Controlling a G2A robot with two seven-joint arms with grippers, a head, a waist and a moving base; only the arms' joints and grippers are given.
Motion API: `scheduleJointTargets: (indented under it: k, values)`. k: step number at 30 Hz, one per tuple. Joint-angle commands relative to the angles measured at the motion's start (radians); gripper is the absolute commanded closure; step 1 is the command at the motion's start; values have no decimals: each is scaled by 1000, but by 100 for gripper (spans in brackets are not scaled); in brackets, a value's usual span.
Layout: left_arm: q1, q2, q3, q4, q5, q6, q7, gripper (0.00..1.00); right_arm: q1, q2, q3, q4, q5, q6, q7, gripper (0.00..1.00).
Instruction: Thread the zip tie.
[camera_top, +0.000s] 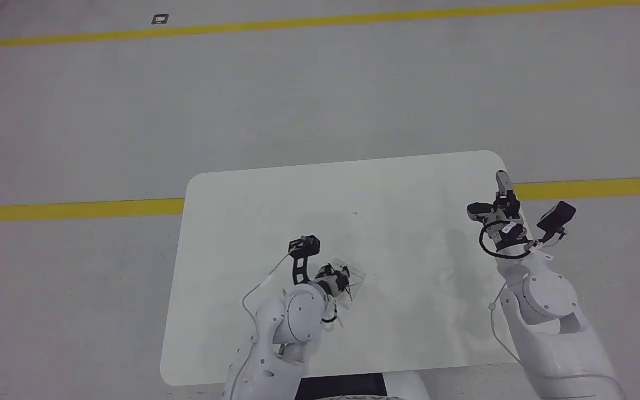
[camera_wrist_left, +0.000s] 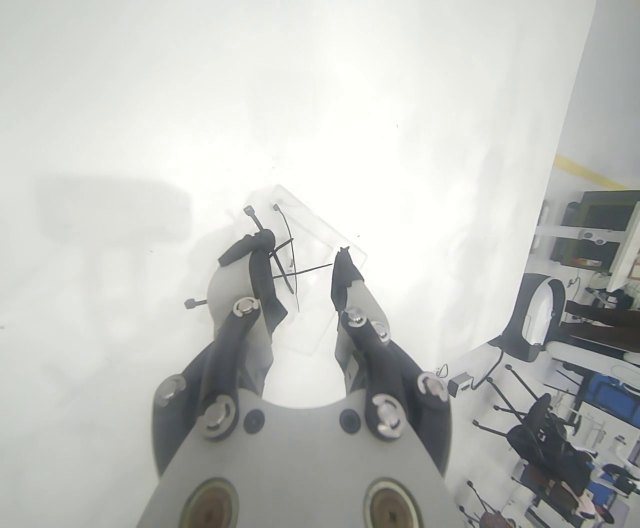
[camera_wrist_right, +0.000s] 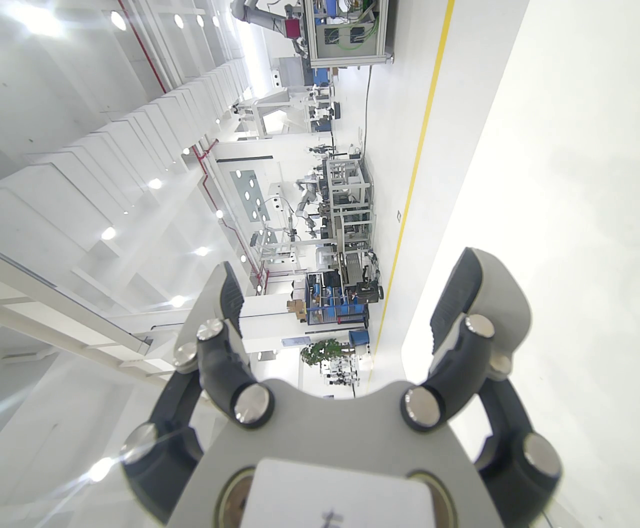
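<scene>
White rounded-corner surface (camera_top: 400, 200) on a grey floor w/ yellow lines; workshop racks far off behind. I've got the left fingers (camera_wrist_left: 261, 275) low over the near-centre part of the surface, spread apart, nothing pinched btwn them. Just ahead stands a clear open plastic box (camera_wrist_left: 320, 225). Leaning in it are a few thin black plastic zip ties (camera_wrist_left: 290, 240), straps crossing each other, two square heads at the far end. One finger tip is touching or just beside a strap; can't tell which. One more black tie head (camera_wrist_left: 190, 302) seems to stick out of the box above the bare surface, just beside that same finger.

Right fingers (camera_wrist_right: 452, 295) are wide open & empty, at the surface's right edge, well apart from the ties, pointing out to the room.

Handling, my guess: the ties are v. light, springy and slick. Leaning in a smooth box, they'll prob shift or flick away if nudged, and a crossed strap may drag its neighbour along. The box looks light too and may slide.

I'd take one strap nearer its head w/ the left, pinching across the narrow width, and lift it clear of the box. The right would then take the tail close to its tip, since the tail bends easily & needs a short free end to aim into the head slot.
</scene>
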Motion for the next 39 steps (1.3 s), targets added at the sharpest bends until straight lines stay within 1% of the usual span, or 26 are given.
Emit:
scheduleJointTargets:
  k: [1,2,6,10,14,19,20,25,29,34,39]
  values:
    - [6,0,-2,-10,16,0,-14,69,0,0,0,0,0,0,0,0]
    - [8,0,-3,-16,25,0,-21,67,0,0,0,0,0,0,0,0]
    - [23,1,-10,-45,42,0,-46,67,0,0,0,0,0,0,0,0]
    - [24,-3,-23,-51,58,0,-59,66,0,0,0,0,0,0,0,0]
    - [12,-7,-30,-37,69,0,-79,66,0,0,0,0,0,0,0,0]
    - [-11,-11,-32,-8,68,0,-94,67,0,0,0,0,0,0,0,0]
    - [-15,-12,-32,-3,67,0,-95,69,0,0,0,0,0,0,0,0]
    - [-32,-14,-32,21,67,0,-99,72,0,0,0,0,0,0,0,0]
    - [-39,-15,-33,30,71,0,-105,74,0,0,0,0,0,0,0,0]
    - [-40,-15,-34,28,69,0,-102,75,0,0,0,0,0,0,0,0]
    - [-53,-19,-41,50,72,0,-94,76,0,0,0,0,0,0,0,0]
